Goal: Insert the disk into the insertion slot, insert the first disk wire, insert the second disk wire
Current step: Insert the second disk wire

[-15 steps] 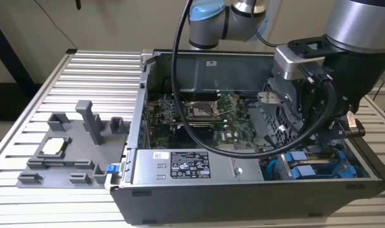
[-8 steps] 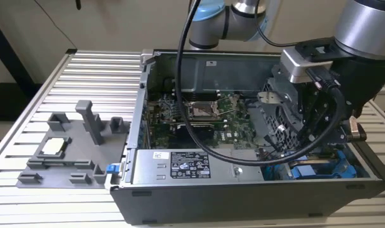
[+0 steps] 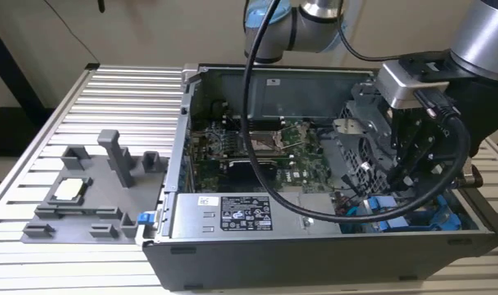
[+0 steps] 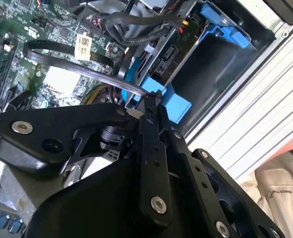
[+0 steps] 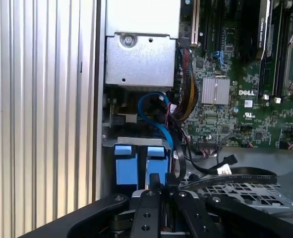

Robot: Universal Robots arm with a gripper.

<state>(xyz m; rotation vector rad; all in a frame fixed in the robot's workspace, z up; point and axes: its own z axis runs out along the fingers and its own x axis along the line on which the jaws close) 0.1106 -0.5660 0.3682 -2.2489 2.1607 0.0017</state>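
The gripper (image 4: 153, 101) has its jaws drawn narrow, the tips nearly together at a blue tab of the disk (image 4: 173, 101); whether they actually pinch it, or the thin black cable (image 4: 82, 69) crossing there, I cannot tell. In the first wrist view the fingers (image 5: 147, 196) meet just under the twin blue tabs (image 5: 136, 163). In the exterior view the blue frame (image 3: 413, 218) sits low at about 4 o'clock in the open computer case (image 3: 315, 258), beside the perforated drive cage (image 3: 368, 147), with little room among the cables. The motherboard (image 3: 257, 147) lies open at centre; the grey fixture tray (image 3: 85, 196) rests well apart at 9 o'clock.
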